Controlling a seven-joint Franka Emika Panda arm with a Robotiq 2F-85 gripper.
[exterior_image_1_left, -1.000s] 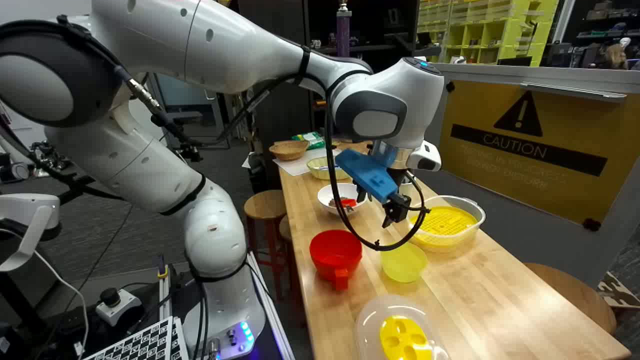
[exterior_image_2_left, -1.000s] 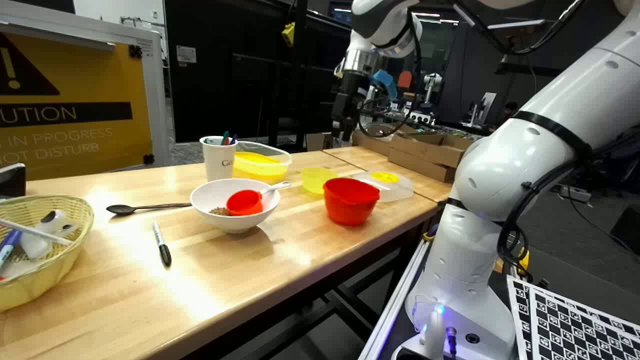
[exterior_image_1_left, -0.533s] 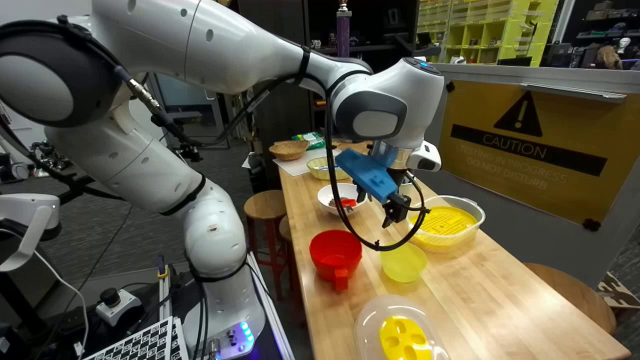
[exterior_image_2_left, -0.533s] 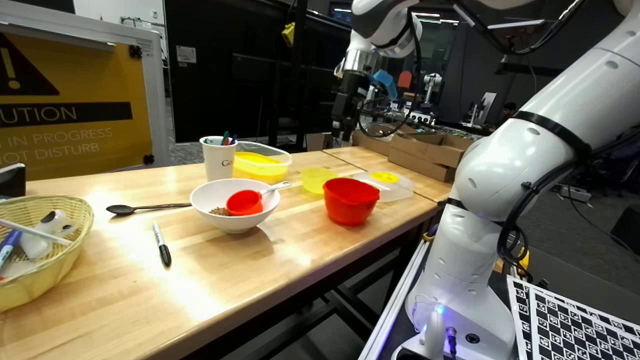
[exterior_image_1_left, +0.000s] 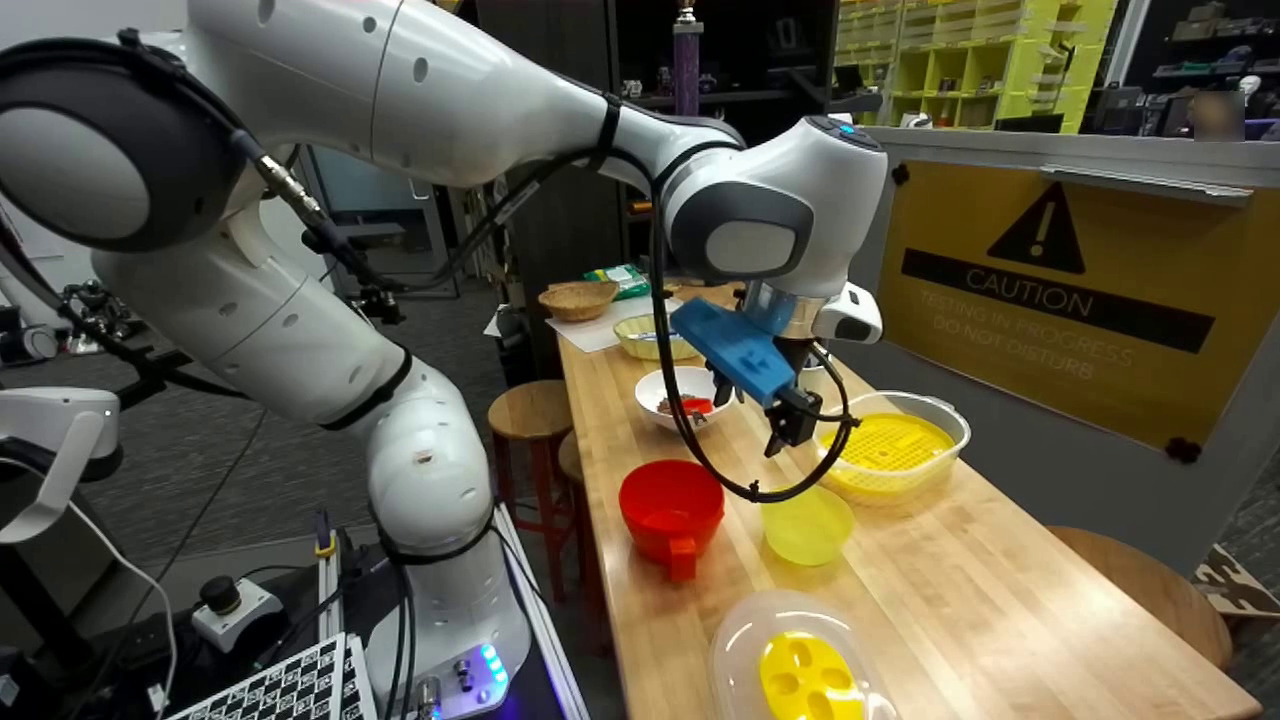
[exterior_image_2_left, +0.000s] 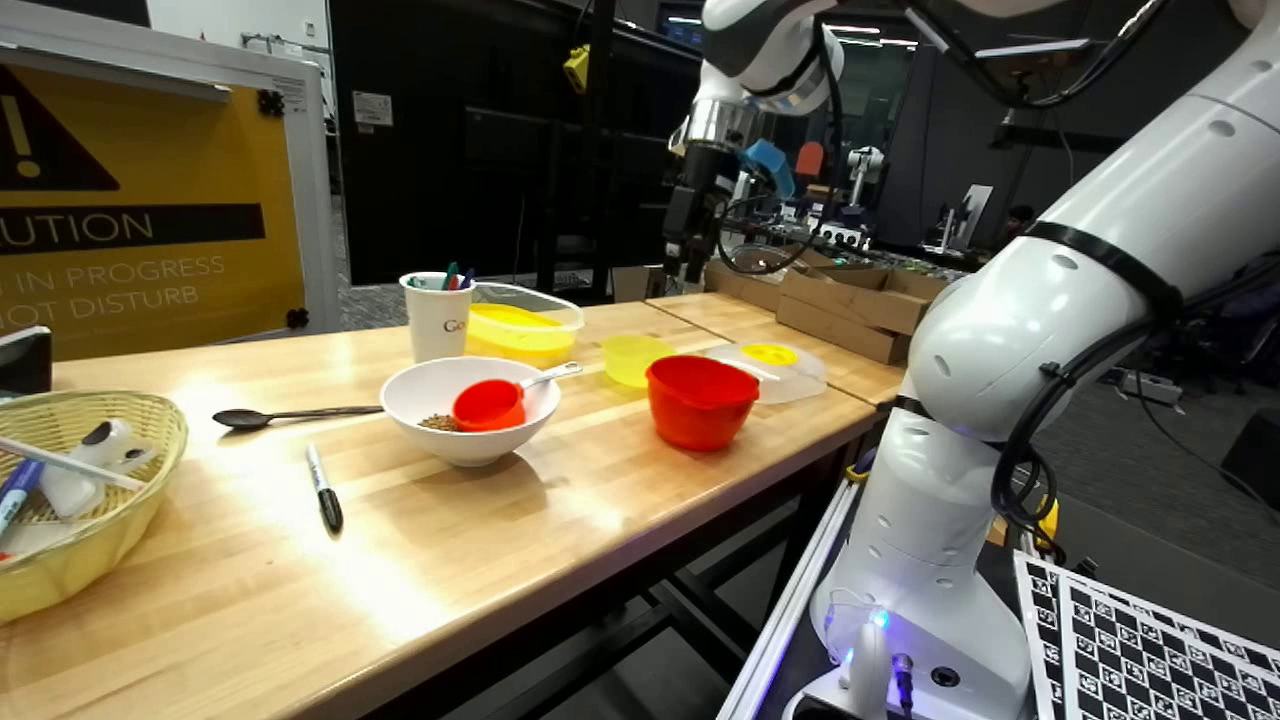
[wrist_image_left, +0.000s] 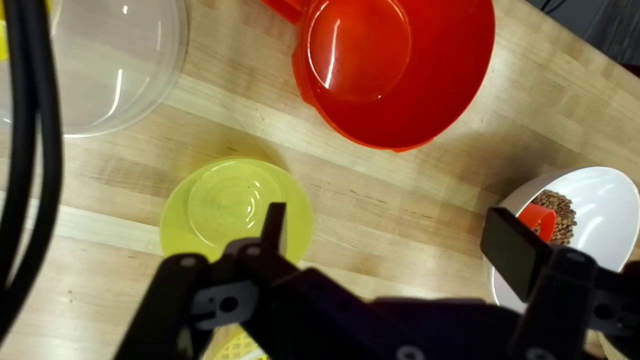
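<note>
While the arm (exterior_image_1_left: 480, 100) shows hardly any shift from a second ago, the claw (wrist_image_left: 390, 237) hangs above the table (exterior_image_1_left: 980, 590) with its two fingers (wrist_image_left: 510, 255) spread wide and nothing between them, so the work looks to be at a pause, with no bowl in its grip. One finger overlaps the lime bowl (wrist_image_left: 225, 200) in the wrist view; that bowl stands about midway between the table's two long edges. Behind the other finger shows the white bowl (wrist_image_left: 612, 210), farther along and nearer the robot-side edge, holding brown grains (wrist_image_left: 565, 215) and a red scoop (exterior_image_2_left: 490, 405) whose handle crosses the rim. The red bowl (wrist_image_left: 400, 75) sits close to that same edge, and all three look unmoved, untouched by the claw. Toward the sign-side edge are a see-through tub (exterior_image_1_left: 952, 450) with a yellow grid (exterior_image_1_left: 885, 442) inside and, just beside it, a paper cup (exterior_image_2_left: 437, 325) of pens (exterior_image_2_left: 451, 276). A see-through lid (exterior_image_1_left: 735, 640) with a yellow piece (exterior_image_1_left: 808, 675) at its middle lies near the table's end, on the side of the cardboard boxes (exterior_image_2_left: 850, 310). Toward the opposite end come a dark spoon (exterior_image_2_left: 290, 414), a marker (exterior_image_2_left: 320, 488) nearer the robot-side edge than the spoon, and a well-filled pale basket (exterior_image_2_left: 95, 555); past the sign-side edge stands the caution sign (exterior_image_1_left: 1060, 300).
</note>
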